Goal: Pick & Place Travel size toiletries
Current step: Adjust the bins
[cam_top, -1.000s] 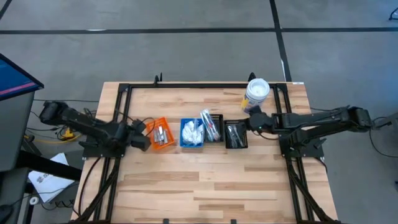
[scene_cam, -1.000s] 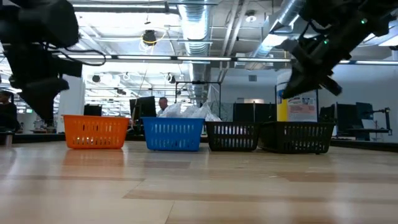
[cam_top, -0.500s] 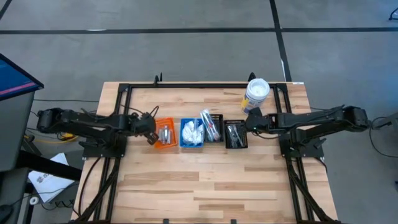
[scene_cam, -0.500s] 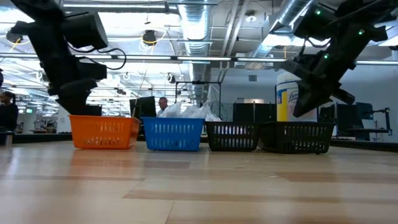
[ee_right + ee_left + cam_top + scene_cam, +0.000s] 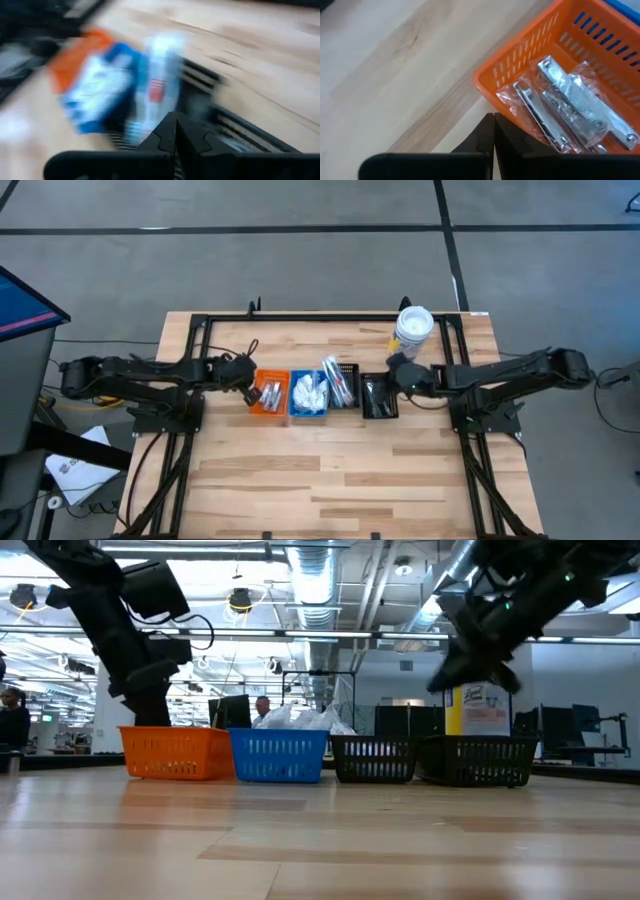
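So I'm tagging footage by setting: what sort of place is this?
Most likely a lab inside a large open office or industrial hall. The low view shows exposed ceiling ducts, strip lights and desks with monitors behind the wooden table, which carries a black frame and two robot arms.

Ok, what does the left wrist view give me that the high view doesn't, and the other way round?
Only the left wrist view shows the orange bin's contents clearly: clear-wrapped silvery items, with the left gripper shut beside the bin's corner. Only the high view shows the whole blue bin, two black bins, white tub and right gripper. Both show the orange bin on the table.
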